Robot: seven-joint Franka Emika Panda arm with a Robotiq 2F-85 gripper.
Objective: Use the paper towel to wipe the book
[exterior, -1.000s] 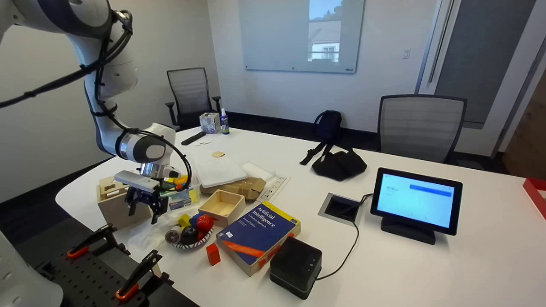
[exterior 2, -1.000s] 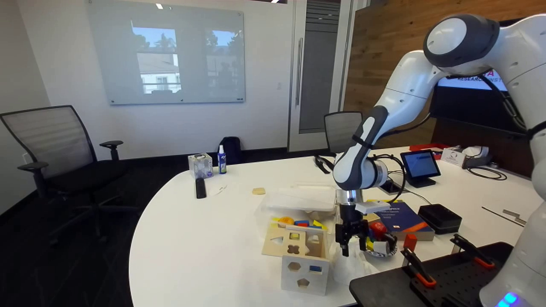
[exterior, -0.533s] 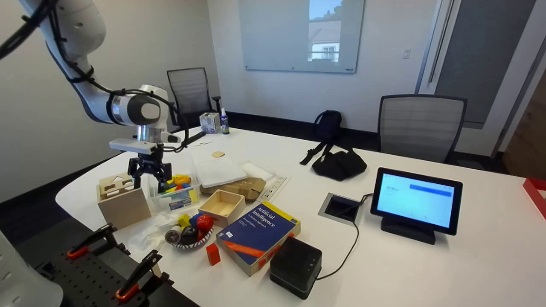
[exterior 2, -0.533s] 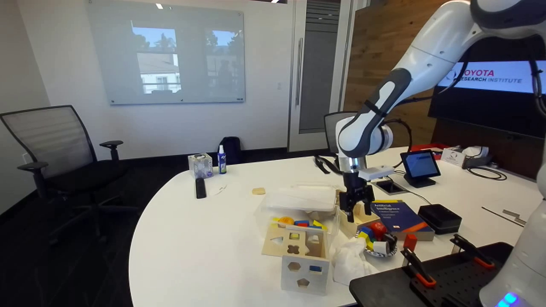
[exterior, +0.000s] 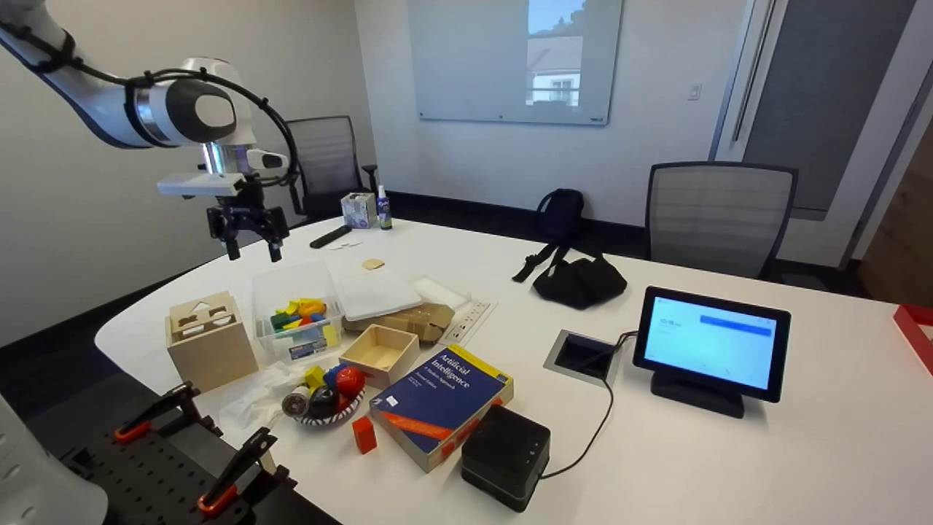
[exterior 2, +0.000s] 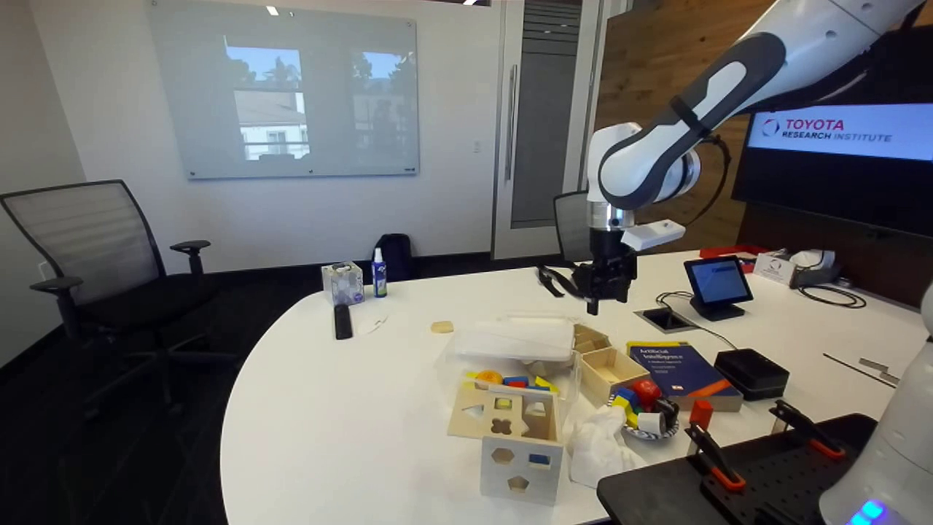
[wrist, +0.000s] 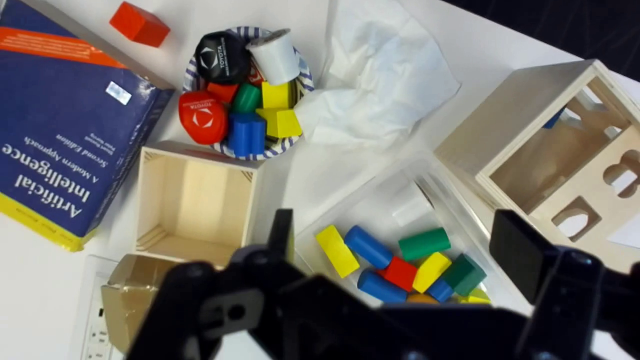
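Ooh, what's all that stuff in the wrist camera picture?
book: one, dark blue, left
bowl: one, blue-striped, near book
bowl pieces: eight or more, mixed colours, inside bowl
paper towel: one, white, beside bowl
loose block: one, red, near book
open box: one, pale wood, near book
cardboard: one, brown, beside open box
outlet strip: one, white, lower left
shape sorter: one, pale wood, right
sorter piece: one, blue, inside shape sorter
clear bin: one, see-through, beside shape sorter
bin blocks: nine or more, mixed colours, inside clear bin
table: one, white, underneath
floor: one, dark, top right
gripper: one, black, open, bottom
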